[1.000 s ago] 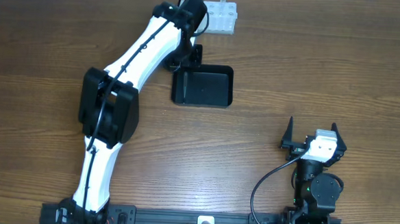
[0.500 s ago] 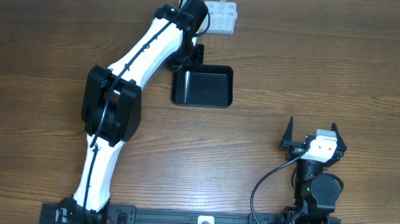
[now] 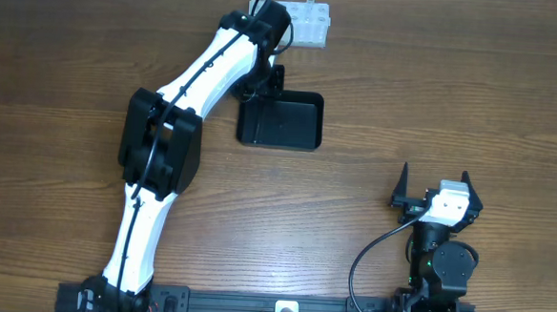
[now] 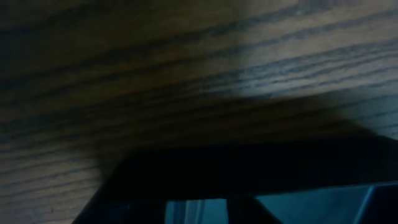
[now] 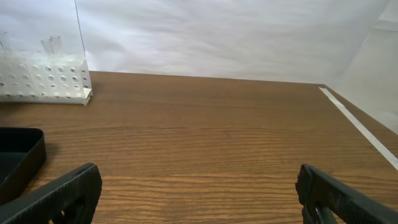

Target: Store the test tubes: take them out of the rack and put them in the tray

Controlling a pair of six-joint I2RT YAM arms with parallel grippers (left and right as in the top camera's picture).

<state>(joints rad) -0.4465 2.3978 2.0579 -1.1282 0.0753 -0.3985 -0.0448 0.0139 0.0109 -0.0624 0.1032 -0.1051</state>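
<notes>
A white test tube rack [image 3: 304, 26] stands at the far edge of the table, with a clear tube [image 3: 311, 1] upright in it. In front of it lies the black tray [image 3: 282, 120], a clear tube lying along its left side. My left gripper [image 3: 263, 79] is low at the tray's far left corner; its wrist view looks closely at the wood and the tray's dark rim [image 4: 249, 168]. My right gripper [image 3: 432, 188] hovers open and holds nothing, near its base at the right. It sees the rack [image 5: 43, 81], a tube [image 5: 53, 43] and the tray's corner [image 5: 18, 155] farther off.
Bare wooden table [image 3: 454, 89] stretches right of the tray and the rack. A white strip [image 5: 360, 127] marks the table's edge in the right wrist view, with a white backdrop behind the rack.
The left arm's elbow has swung slightly to the right while its gripper stays at the tray's corner. The tray has shifted a touch to the left. The right arm is still.
</notes>
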